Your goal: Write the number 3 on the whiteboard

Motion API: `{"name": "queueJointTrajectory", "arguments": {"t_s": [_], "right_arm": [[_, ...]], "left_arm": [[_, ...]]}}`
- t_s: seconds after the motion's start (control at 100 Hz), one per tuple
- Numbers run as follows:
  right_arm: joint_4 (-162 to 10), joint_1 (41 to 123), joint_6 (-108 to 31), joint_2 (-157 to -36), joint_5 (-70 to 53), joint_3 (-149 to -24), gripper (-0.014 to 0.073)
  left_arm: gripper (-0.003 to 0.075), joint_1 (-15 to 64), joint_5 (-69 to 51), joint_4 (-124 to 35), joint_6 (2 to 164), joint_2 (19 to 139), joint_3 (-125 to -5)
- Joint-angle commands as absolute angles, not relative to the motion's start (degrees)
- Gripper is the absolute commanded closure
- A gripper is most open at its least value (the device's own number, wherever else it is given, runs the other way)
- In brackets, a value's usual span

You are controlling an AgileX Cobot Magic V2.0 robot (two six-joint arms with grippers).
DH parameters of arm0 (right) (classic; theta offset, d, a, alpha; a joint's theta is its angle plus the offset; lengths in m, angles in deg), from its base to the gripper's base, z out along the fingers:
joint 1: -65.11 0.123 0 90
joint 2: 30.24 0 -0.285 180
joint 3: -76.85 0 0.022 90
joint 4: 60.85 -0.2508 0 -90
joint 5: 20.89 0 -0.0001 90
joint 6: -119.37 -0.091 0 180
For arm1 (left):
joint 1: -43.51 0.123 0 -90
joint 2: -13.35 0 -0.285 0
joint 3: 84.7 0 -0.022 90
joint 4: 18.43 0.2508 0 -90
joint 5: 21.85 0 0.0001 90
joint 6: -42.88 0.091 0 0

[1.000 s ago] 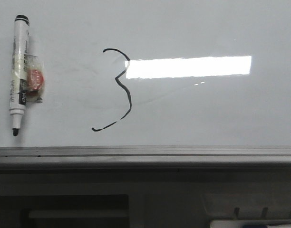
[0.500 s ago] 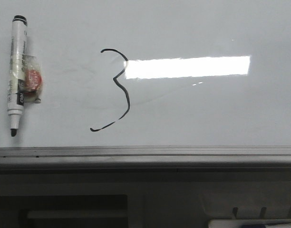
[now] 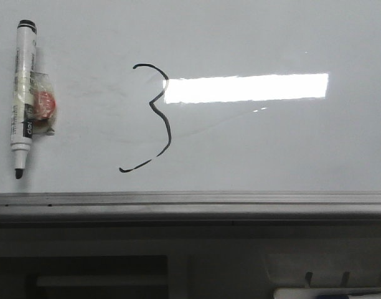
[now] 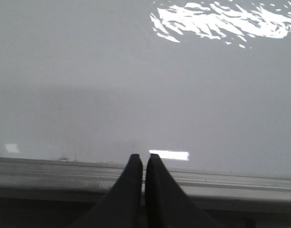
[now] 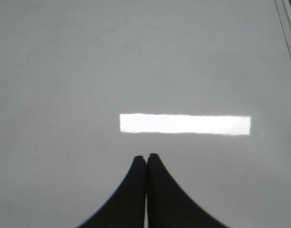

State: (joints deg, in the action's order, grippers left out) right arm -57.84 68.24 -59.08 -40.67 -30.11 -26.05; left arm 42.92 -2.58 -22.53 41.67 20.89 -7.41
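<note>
A thin black number 3 is drawn on the whiteboard, left of the bright rectangular light reflection. A white marker pen with black tip and end lies uncapped at the board's far left, a small clear wrapper with red inside beside it. Neither gripper shows in the front view. In the left wrist view my left gripper is shut and empty over the board's grey frame edge. In the right wrist view my right gripper is shut and empty over bare whiteboard.
The whiteboard's grey metal frame runs along the near side in the front view. Below it are dark recesses and a pale tray corner at the lower right. A frame edge shows in the right wrist view.
The front view has shifted by a few pixels only; the 3 and the marker keep their places on the board.
</note>
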Motion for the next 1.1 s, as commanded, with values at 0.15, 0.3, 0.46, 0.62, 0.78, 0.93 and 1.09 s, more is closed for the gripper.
{"name": "queueJointTrajectory", "arguments": {"t_s": [0.15,0.3,0.46,0.62,0.78,0.93,1.09], "right_arm": [[-57.02,66.63,-63.19,-37.97,-21.74,-23.83,0.0655],[-55.03,66.63,-63.19,-36.44,-11.41,-23.83,0.0655],[-54.91,66.63,-63.19,-36.44,-2.45,-23.83,0.0655],[-54.76,66.63,-63.19,-36.44,-2.57,-23.83,0.0655],[-54.76,66.63,-63.19,-36.44,-2.57,-23.83,0.0655],[-54.76,66.63,-63.19,-36.44,-2.57,-23.83,0.0655],[-54.76,66.63,-63.19,-36.44,-2.57,-23.83,0.0655]], "left_arm": [[0.0741,43.11,-5.08,-23.27,41.21,19.48,-6.76],[0.0741,43.11,-5.08,-23.27,41.21,19.48,-6.76],[0.0741,43.11,-5.08,-23.27,41.21,19.48,-6.76],[0.0741,43.11,-5.08,-23.27,41.21,19.48,-6.76],[0.0741,43.11,-5.08,-23.27,41.21,19.48,-6.76],[0.0741,43.11,-5.08,-23.27,41.21,19.48,-6.76],[0.0741,43.11,-5.08,-23.27,41.21,19.48,-6.76]]}}
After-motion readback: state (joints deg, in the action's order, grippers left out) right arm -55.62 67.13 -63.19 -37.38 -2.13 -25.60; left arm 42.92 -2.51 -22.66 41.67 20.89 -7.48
